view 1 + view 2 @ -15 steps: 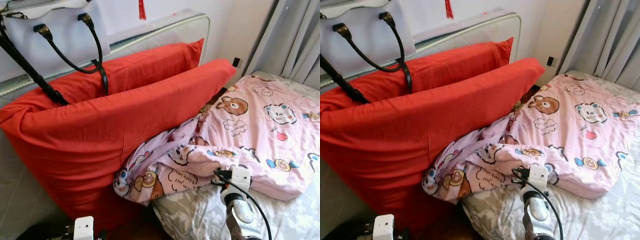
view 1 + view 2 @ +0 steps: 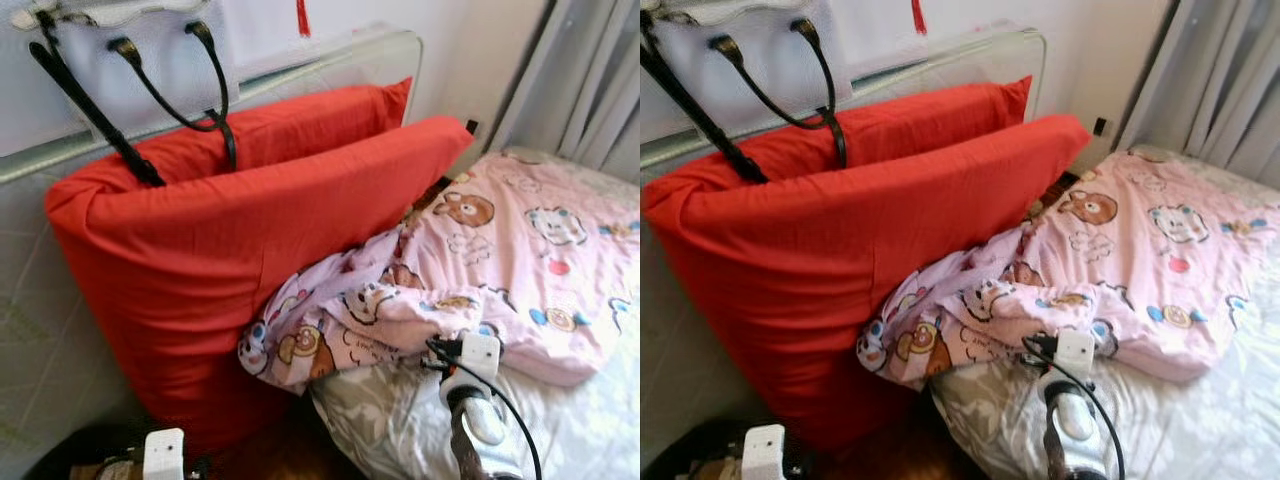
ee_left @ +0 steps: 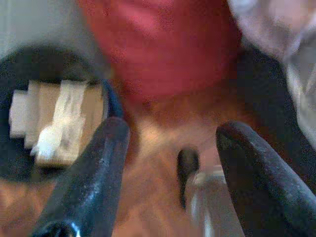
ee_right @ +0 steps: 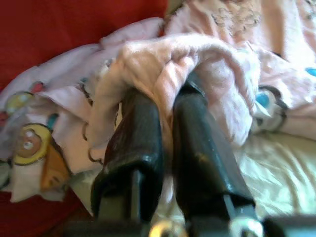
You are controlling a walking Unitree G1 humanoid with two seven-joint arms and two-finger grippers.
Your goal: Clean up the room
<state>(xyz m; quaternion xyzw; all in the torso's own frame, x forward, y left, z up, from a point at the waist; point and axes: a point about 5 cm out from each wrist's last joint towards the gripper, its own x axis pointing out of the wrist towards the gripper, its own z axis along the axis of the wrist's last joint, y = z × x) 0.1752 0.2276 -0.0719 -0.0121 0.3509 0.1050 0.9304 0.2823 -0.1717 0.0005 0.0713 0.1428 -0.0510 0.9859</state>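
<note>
I was by a bed (image 2: pixel 560 440) with grey curtains (image 2: pixel 590 80) behind it. My left tool (image 3: pixel 168 173) hung low over the floor, fingers wide apart, holding nothing. Two big red pillows (image 2: pixel 250 230) leaned on the headboard. My right tool (image 4: pixel 168 123) was pinched tight on a fold of the pink blanket (image 2: pixel 500 260) at the bed's edge.

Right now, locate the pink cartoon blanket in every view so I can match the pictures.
Left eye view: pink cartoon blanket, centre to right, on the bed.
Right eye view: centre to right, likewise.
Left wrist view: a pale blur at one corner.
Right wrist view: a fold pinched in the right tool.
Shared landmark: red pillow.
</note>
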